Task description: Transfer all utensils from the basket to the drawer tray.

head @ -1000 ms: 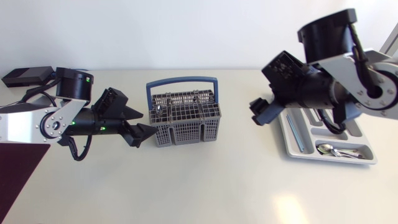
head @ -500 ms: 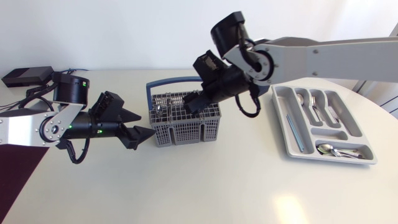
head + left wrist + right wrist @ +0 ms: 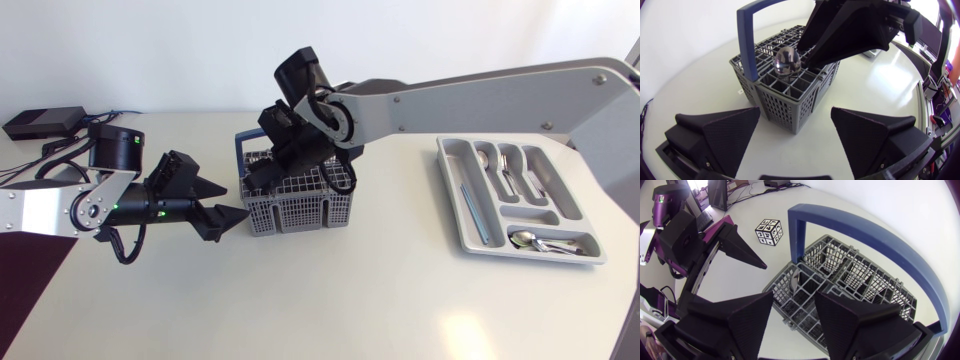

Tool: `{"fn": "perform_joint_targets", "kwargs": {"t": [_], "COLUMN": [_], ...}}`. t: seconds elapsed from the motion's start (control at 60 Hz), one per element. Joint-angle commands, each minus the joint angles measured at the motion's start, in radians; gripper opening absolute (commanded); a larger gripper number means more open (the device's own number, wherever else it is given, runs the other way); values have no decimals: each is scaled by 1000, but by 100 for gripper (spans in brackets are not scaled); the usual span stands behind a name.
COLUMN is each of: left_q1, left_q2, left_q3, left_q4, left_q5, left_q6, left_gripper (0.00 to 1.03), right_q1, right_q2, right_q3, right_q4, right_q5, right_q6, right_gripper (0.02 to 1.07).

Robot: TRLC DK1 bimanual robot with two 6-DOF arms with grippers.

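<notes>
The grey utensil basket (image 3: 300, 198) with a blue handle (image 3: 243, 150) stands mid-table. One spoon (image 3: 787, 61) is upright in it, bowl up, near its left end. My right gripper (image 3: 263, 172) hangs over that end; its fingers (image 3: 840, 35) point down beside the spoon bowl. In the right wrist view the spoon's thin edge (image 3: 795, 282) shows in the gap of the right gripper (image 3: 792, 317), which is open. My left gripper (image 3: 228, 216) is open at the basket's left side, clear of it (image 3: 795, 135). The grey drawer tray (image 3: 452, 200) lies at the right.
The tray holds several utensils: spoons (image 3: 485, 160) at its far end, a long knife (image 3: 474, 215) in the left slot, more spoons (image 3: 545, 243) in the near compartment. A marker cube (image 3: 769, 231) sits to the left of the basket. A black box (image 3: 40, 122) lies at the far left.
My right arm has swung from the tray across to the basket and lowered its gripper over the spoon, its fingers drawing closer together. The left arm has stayed almost still.
</notes>
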Motion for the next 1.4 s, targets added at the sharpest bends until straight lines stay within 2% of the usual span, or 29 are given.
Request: {"fn": "perform_joint_targets", "kwargs": {"t": [0.0,0.367,0.583,1.033,1.383], "left_q1": [10,9,1,-10,-16], "left_q2": [25,29,29,31,26], "left_q3": [-28,-32,-29,-32,-31], "left_q4": [19,27,29,32,30], "left_q5": [10,10,10,10,10], "left_q6": [23,23,23,20,15], "left_gripper": [99,99,99,99,99], "right_q1": [11,28,23,-1,-57], "right_q2": [35,98,77,-61,-253], "right_q3": [29,69,43,-25,-85], "right_q4": [21,35,61,93,100], "right_q5": [-8,-8,-20,-150,-235], "right_q6": [27,41,41,34,33], "right_gripper": [53,8,8,8,8]}}
